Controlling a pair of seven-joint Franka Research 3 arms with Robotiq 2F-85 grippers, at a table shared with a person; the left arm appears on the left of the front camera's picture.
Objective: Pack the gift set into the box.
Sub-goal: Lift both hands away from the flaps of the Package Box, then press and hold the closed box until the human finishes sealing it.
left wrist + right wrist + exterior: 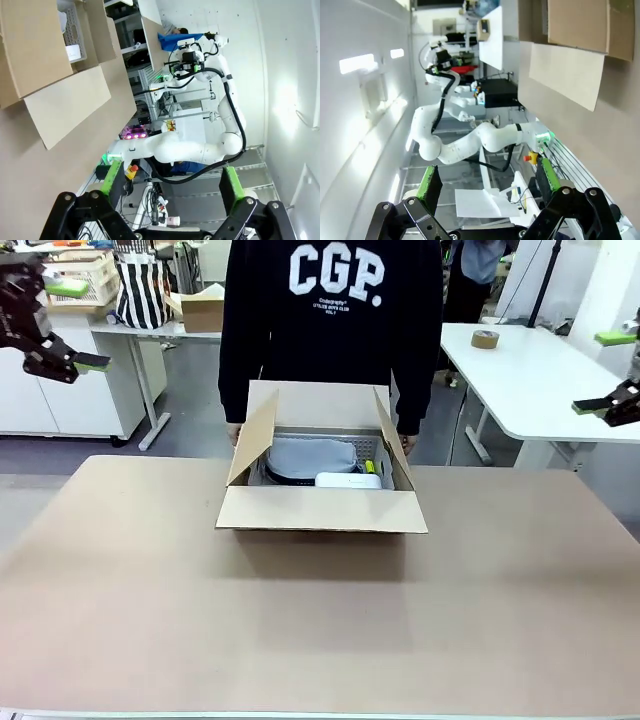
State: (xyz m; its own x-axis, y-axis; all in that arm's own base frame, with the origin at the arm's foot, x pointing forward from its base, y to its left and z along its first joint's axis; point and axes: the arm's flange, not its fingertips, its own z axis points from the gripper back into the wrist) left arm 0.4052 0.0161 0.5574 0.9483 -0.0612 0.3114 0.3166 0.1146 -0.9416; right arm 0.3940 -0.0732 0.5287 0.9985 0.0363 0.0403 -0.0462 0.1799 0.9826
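Front view: tan table [320, 630] w/ open box [320, 510]; white desk [530, 375] behind, R.

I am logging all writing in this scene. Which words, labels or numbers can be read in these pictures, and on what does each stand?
"CGP." in large white letters, on the chest of the person's black sweatshirt.
Small white lines under those letters: too small to read.
On the box and the gift set: no print that can be read.
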